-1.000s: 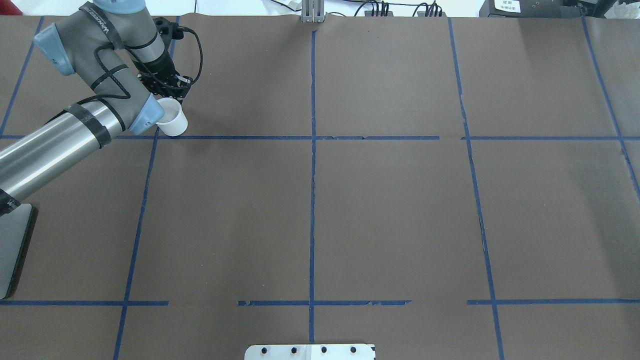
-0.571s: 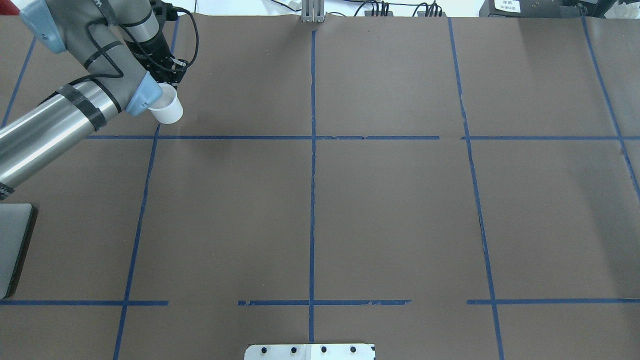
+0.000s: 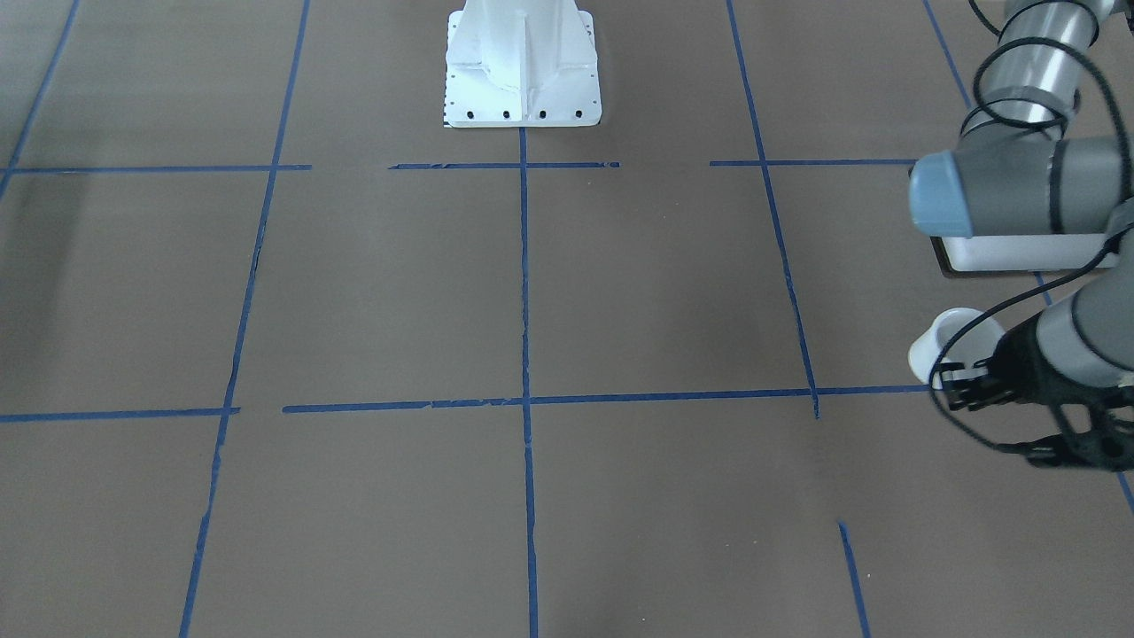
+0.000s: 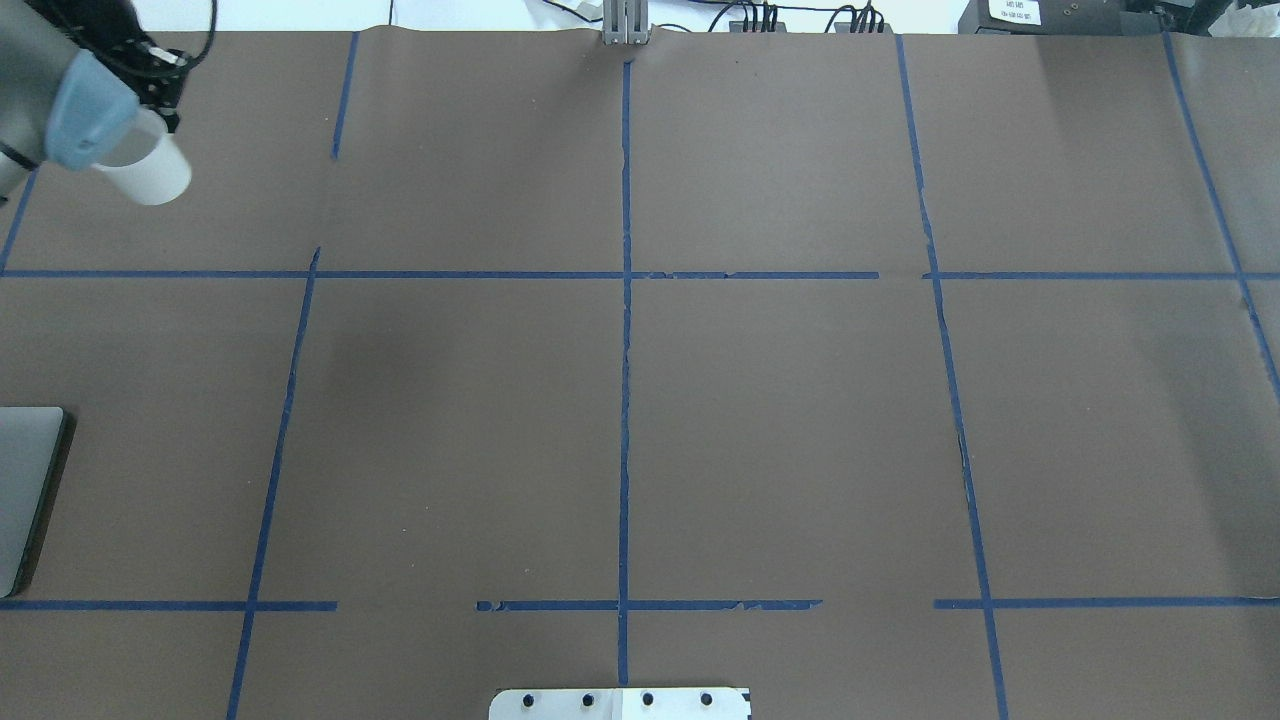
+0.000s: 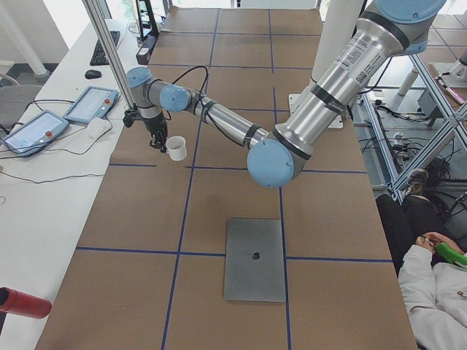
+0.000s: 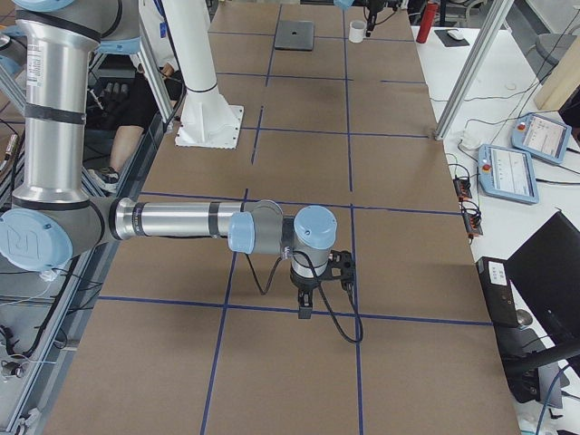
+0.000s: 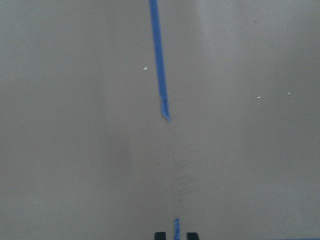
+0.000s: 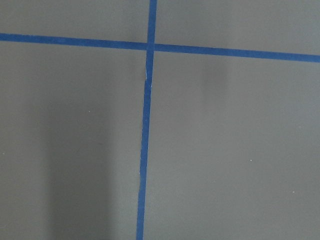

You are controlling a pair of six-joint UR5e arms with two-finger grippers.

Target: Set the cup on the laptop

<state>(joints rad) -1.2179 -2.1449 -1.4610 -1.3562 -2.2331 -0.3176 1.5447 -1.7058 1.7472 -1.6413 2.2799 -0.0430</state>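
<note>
The white cup (image 4: 152,178) hangs tilted from my left gripper (image 4: 148,112), which is shut on its rim, above the far left of the table. It also shows in the front view (image 3: 948,332) with the gripper (image 3: 950,379), and in the left view (image 5: 176,148). The silver-grey laptop (image 5: 255,259) lies closed and flat with its apple logo up, nearer the robot than the cup; only its edge (image 4: 25,490) shows in the overhead view. The left wrist view shows only fingertips (image 7: 160,235) over bare paper. My right gripper (image 6: 304,313) points down over the table's right end; I cannot tell whether it is open.
Brown paper with a blue tape grid (image 4: 625,275) covers the table. The white robot base plate (image 3: 523,66) sits at the near middle edge. A side bench along the far edge holds teach pendants (image 5: 91,104) and a red cylinder (image 5: 22,302).
My left arm has swung left and farther from the robot, carrying the cup with it off the tape crossing. The laptop's edge is now uncovered.
</note>
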